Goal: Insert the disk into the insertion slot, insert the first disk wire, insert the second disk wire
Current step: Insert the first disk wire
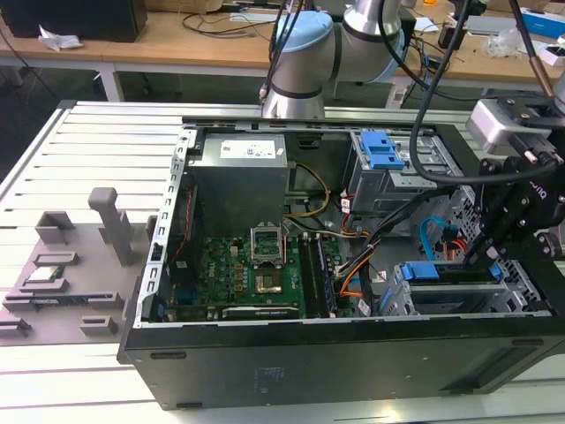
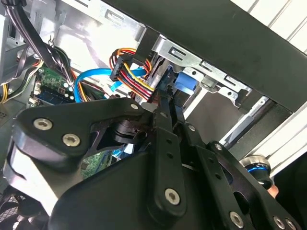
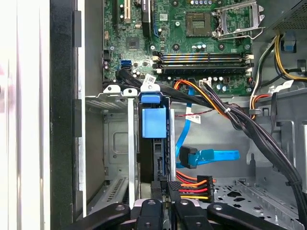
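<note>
The disk (image 3: pixel 153 122), in its blue carrier, stands seated in the insertion slot (image 3: pixel 117 143), the silver perforated cage at the case's corner. In the exterior view the disk (image 1: pixel 441 274) lies in the cage (image 1: pixel 521 287) at the exterior view's right. My black gripper (image 1: pixel 481 256) hangs just above it. In the first wrist view my gripper (image 3: pixel 163 203) is shut on a black connector with red, yellow and orange wires (image 3: pixel 192 187), held against the disk's end. The same wires (image 2: pixel 132 72) and blue carrier (image 2: pixel 183 84) appear past the fingers (image 2: pixel 168 120). A blue flat wire (image 3: pixel 211 155) lies loose beside the disk.
The motherboard (image 1: pixel 256 265) fills the case floor, with the power supply (image 1: pixel 238 177) behind it. A taller bay with a blue latch (image 1: pixel 384 150) stands near the arm. A thick black cable bundle (image 3: pixel 240 120) crosses beside the cage. A grey fixture plate (image 1: pixel 71 265) lies outside the case.
</note>
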Tool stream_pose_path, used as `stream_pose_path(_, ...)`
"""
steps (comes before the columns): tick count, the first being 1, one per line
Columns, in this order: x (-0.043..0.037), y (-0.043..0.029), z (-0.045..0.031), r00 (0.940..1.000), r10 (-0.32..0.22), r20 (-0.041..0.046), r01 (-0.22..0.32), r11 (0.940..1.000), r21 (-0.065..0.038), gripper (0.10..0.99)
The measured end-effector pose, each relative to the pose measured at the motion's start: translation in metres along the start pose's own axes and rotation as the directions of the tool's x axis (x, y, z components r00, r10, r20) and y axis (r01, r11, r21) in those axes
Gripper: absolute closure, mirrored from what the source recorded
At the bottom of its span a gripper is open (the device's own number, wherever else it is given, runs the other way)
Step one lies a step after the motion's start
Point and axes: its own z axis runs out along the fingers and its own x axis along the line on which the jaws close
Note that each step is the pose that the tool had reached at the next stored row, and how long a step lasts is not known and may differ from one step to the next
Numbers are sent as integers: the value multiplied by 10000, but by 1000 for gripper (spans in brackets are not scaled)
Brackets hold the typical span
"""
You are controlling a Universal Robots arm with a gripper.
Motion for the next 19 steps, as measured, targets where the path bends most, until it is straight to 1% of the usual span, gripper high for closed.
stream_pose_path(10,11,-2,31,10000,0,-1,0,10000,0,922)
stream_pose_path(19,11,-5,90,10000,0,-4,0,10000,0,922)
